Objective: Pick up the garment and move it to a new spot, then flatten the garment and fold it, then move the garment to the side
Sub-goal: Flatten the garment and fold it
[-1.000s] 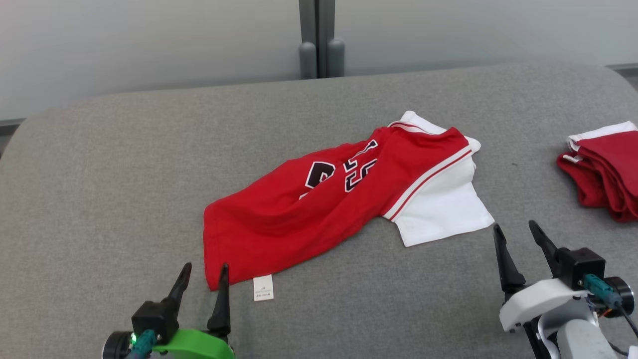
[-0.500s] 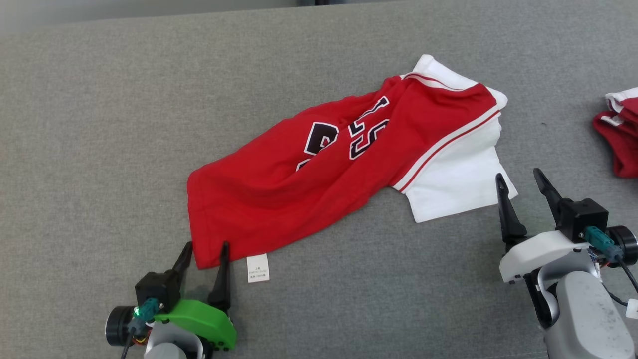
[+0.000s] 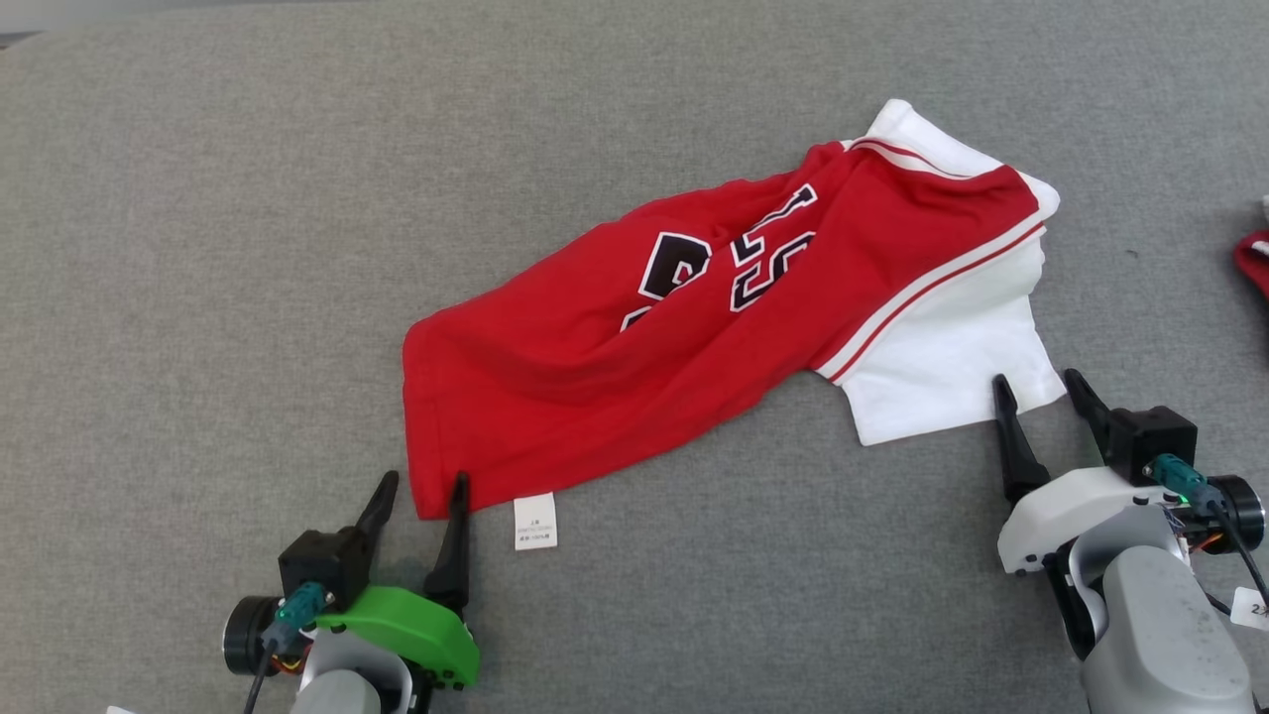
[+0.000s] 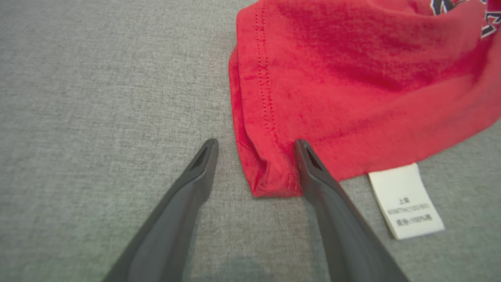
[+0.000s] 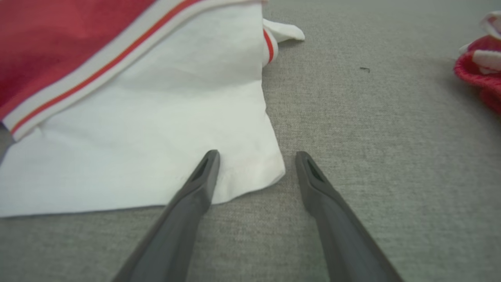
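Bench (image 3: 198, 248): grey fabric-covered surface, carrying all items.
Left arm: is reaching in from the lower left of the head view, green wrist cover (image 3: 397, 625) nearest the camera, fingers pointing away from the robot.
Left pincer (image 3: 425, 478): fingers are standing wide apart and gripping nothing; they are straddling the near left corner of the garment.
Left wrist view adds: left pincer (image 4: 255, 143) is sitting low over the bench, the stitched red hem corner is lying between the fingers, and the robot's-right finger is overlapping the hem edge. Contact cannot be confirmed.
Care label (image 3: 535, 522): white tag (image 4: 407, 205), lying flat on the bench just beside the hem corner.
Garment (image 3: 634, 387): red jersey (image 4: 344, 78) with black-and-white numerals, lying crumpled and diagonal mid-bench, white sleeve at its right end.
Right pincer (image 3: 1037, 378): fingers are standing wide apart, empty, at the near corner of the white sleeve.
Right wrist view adds: right pincer (image 5: 257, 153) is bracketing the sleeve corner of the garment (image 5: 137, 129); one finger is crossing the white cloth, the other is lying over bare bench.
Right arm: white wrist housing (image 3: 1066, 501) is angling up from the lower right.
Second cloth (image 3: 1254, 263): red-and-white bundle (image 5: 479, 70), lying well apart at the far right.
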Controlling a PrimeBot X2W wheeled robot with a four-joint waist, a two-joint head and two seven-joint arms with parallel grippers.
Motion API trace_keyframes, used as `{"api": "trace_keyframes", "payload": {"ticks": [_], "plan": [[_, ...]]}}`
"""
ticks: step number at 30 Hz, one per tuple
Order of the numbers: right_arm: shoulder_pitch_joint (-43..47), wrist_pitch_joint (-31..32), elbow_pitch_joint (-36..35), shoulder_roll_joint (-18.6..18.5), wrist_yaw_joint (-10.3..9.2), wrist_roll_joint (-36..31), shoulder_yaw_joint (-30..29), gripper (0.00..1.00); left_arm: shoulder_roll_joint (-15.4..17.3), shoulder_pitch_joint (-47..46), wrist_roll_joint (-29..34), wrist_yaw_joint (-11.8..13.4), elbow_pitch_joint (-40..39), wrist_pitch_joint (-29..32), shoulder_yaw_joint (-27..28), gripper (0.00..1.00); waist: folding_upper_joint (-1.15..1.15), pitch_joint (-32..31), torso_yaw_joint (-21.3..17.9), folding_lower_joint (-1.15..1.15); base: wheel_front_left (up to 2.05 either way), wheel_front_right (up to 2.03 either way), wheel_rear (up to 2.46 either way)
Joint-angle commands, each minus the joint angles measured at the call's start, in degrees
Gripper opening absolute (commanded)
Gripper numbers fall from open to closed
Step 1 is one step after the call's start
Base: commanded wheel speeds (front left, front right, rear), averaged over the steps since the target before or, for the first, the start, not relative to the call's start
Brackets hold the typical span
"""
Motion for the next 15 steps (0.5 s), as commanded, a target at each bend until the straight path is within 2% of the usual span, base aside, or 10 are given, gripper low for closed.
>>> {"api": "trace_keyframes", "payload": {"ticks": [1,2,3,4,5,6,10,15], "plan": [[0.39,0.51,2.02,-0.11,-0.11,-0.53,-0.09,0.75,0.71,1.8,-1.08,0.4,3.22,1.53,-0.48,1.0,0.0,-0.04,0.19,0.0,0.0,0.0,0.0],[0.36,0.57,2.91,-0.1,-0.11,-0.56,-0.03,0.27,0.71,1.65,-0.87,0.38,3.67,1.57,-1.12,1.0,0.0,-0.1,0.29,0.0,0.0,0.0,0.0],[0.26,0.64,3.42,-0.07,-0.11,-0.54,0.11,0.0,0.65,1.62,-1.13,0.37,4.2,1.59,-1.69,1.0,0.0,-0.18,0.35,0.0,0.0,0.0,0.0],[0.13,0.65,3.81,-0.02,-0.11,-0.51,0.25,0.0,0.57,1.63,-1.89,0.33,4.77,1.62,-2.37,0.8,0.0,-0.3,0.39,0.0,0.0,0.0,0.0],[0.15,0.65,4.0,-0.01,-0.11,-0.26,0.38,0.0,0.55,1.55,-1.95,0.32,5.08,1.68,-2.9,0.44,0.0,-0.42,0.4,0.0,0.0,0.0,0.0],[0.22,0.64,3.84,-0.02,-0.11,0.25,0.47,0.0,0.49,1.48,-2.61,0.31,5.52,1.69,-3.81,0.0,0.0,-0.65,0.38,0.0,0.0,0.0,0.0],[0.76,0.29,-0.33,-0.11,-0.11,3.05,1.17,0.0,0.29,0.76,-4.18,0.27,5.25,1.69,-6.03,0.0,0.0,-2.09,0.37,0.0,0.0,0.0,0.0],[3.42,0.19,-10.85,-0.16,-0.11,8.28,3.82,0.0,1.15,0.83,-3.82,0.25,-3.88,0.85,-4.91,0.0,0.0,-4.68,0.17,0.0,0.0,0.0,0.0]]}}
